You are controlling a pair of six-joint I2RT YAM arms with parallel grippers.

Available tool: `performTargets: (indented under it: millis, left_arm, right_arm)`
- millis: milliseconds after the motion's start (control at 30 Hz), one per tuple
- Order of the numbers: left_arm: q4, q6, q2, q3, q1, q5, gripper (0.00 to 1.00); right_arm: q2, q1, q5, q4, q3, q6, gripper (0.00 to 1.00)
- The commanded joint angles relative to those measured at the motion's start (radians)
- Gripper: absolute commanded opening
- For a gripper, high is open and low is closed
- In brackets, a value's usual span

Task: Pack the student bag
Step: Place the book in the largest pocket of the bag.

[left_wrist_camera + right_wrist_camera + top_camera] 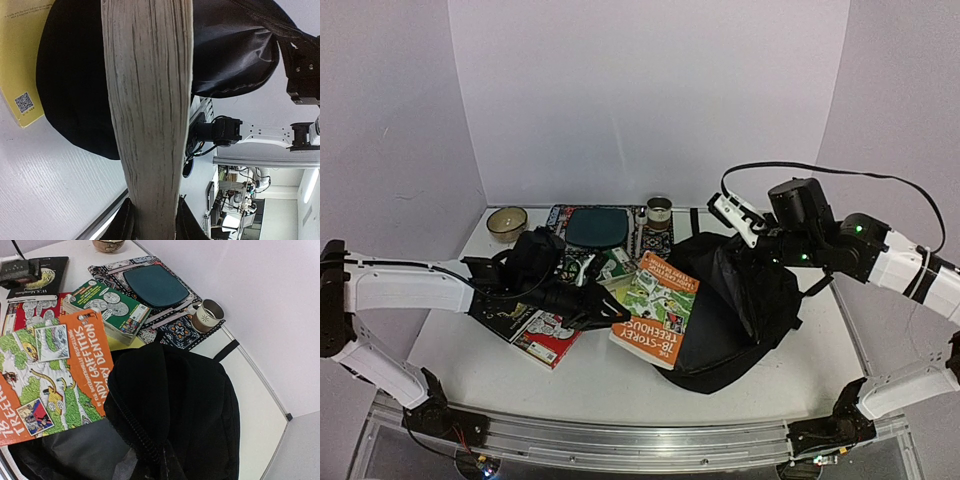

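From above, the student bag [750, 310] lies right of centre on the tabletop [600, 385] with its mouth facing left. The right fingers [735, 236] are pinched tight on its upper rim, lifting it so the opening gapes. The left fingers [603, 306] grip the orange book [655, 310] by one long edge, tilted with its far side over that mouth, I'd guess ready to slide in. Other books crowd the left and back, so the free room is along the near edge. The left wrist camera looks straight along the book's page edge [150, 115], clamped narrowly between both fingers, with the bag's black bulk just beyond. The right wrist camera shows the zipper rim [135, 425] rising toward the lens and the book's corner overlapping the opening. A green book [107, 307] and a cup [207, 315] sit well behind, and the arm's own fingers are hidden there.
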Motion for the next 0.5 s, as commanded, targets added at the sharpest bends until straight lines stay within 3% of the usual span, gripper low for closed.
performTargets:
  millis: [0, 467]
  left_arm:
    - [0.106, 0.023, 0.052, 0.111, -0.01, 0.069, 0.0]
    - [0.101, 0.061, 0.337, 0.336, -0.032, 0.196, 0.0]
  right_arm:
    - [-0.033, 0.001, -0.109, 0.043, 0.071, -0.01, 0.0]
    - [-0.034, 0.002, -0.39, 0.037, 0.08, 0.002, 0.0]
